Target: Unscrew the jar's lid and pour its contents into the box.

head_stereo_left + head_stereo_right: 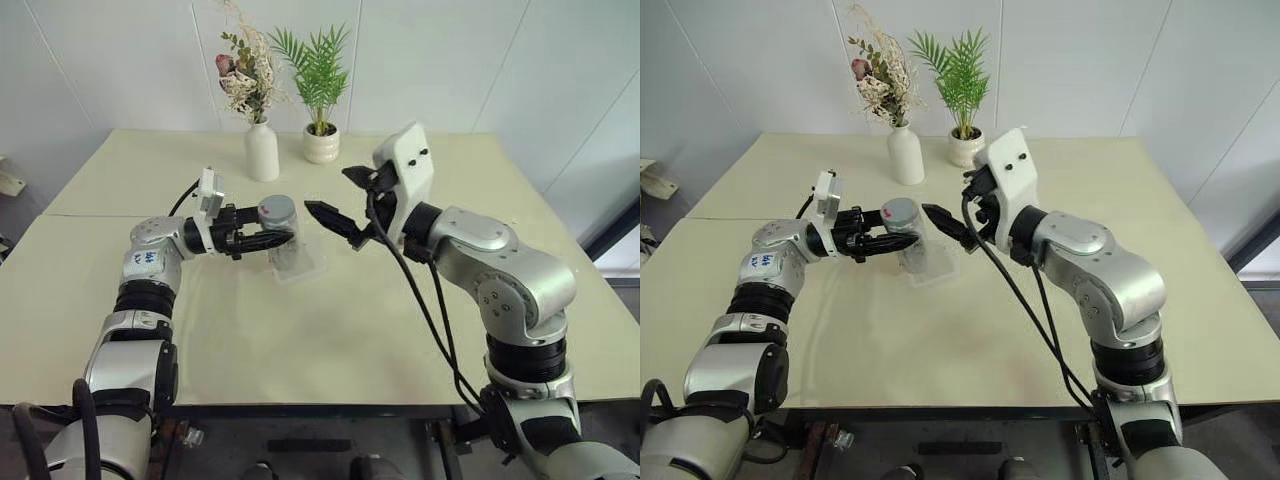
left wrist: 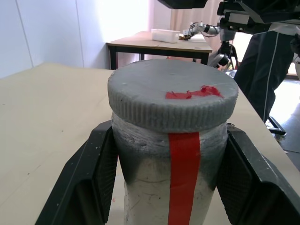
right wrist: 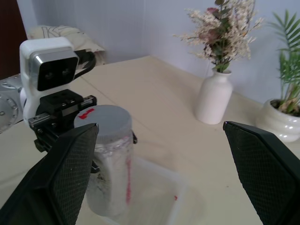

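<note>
We hold the jar (image 1: 280, 236) upright over the box (image 1: 298, 264), left gripper (image 1: 262, 241) jaws clamped below the lid (image 1: 277, 209). Our right gripper (image 1: 345, 200), jaws spread, should centre squarely over the lid before closing and twisting.

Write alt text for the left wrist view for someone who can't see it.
The left gripper's two black fingers clamp a silvery-clear cylindrical jar with a red stripe down its side, just below its ribbed round grey lid, which is still on and carries a scrap of red tape. A pale table stretches behind.
</note>
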